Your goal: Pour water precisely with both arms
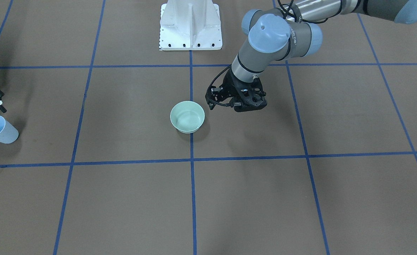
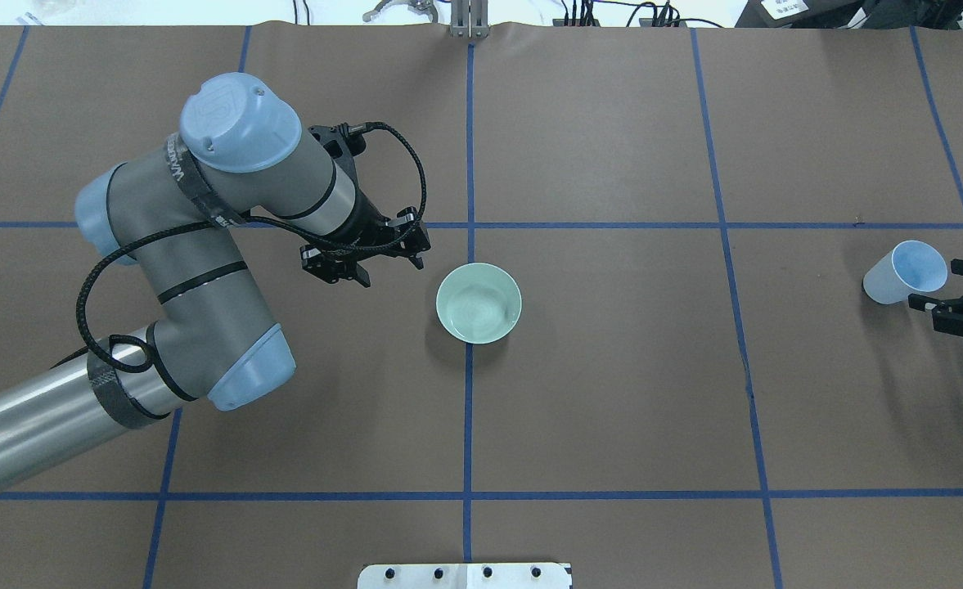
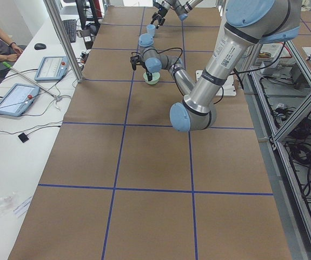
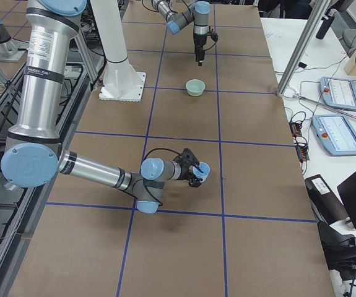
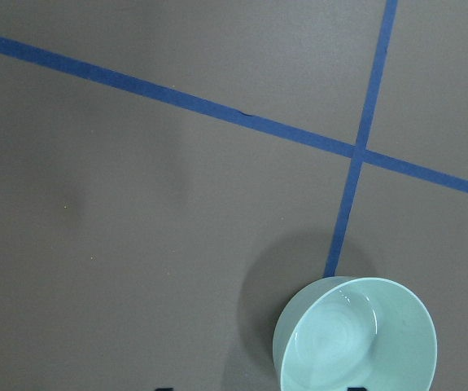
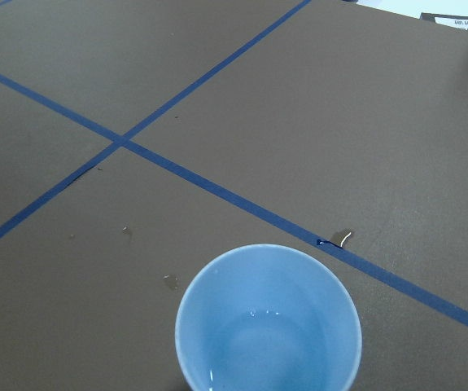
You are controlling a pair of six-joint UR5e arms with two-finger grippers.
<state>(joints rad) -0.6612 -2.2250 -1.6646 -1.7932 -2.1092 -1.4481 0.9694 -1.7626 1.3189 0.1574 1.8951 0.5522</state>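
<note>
A pale green bowl [image 2: 479, 302] stands at the table's centre on a blue tape line and also shows in the front view [image 1: 187, 116]. My left gripper [image 2: 387, 270] hovers just left of it, open and empty. In the left wrist view the bowl [image 5: 356, 338] lies at the bottom right. A pale blue cup [image 2: 905, 272] stands at the far right. In the right wrist view it [image 6: 268, 322] holds some water. My right gripper [image 2: 951, 288] is open right beside the cup, fingers apart, not closed on it.
The white bolted pedestal [image 1: 190, 24] stands at the robot's side of the table. A few water drops [image 6: 171, 282] lie on the brown mat near the cup. A side bench with tablets [image 3: 14, 97] and an operator runs along the far edge.
</note>
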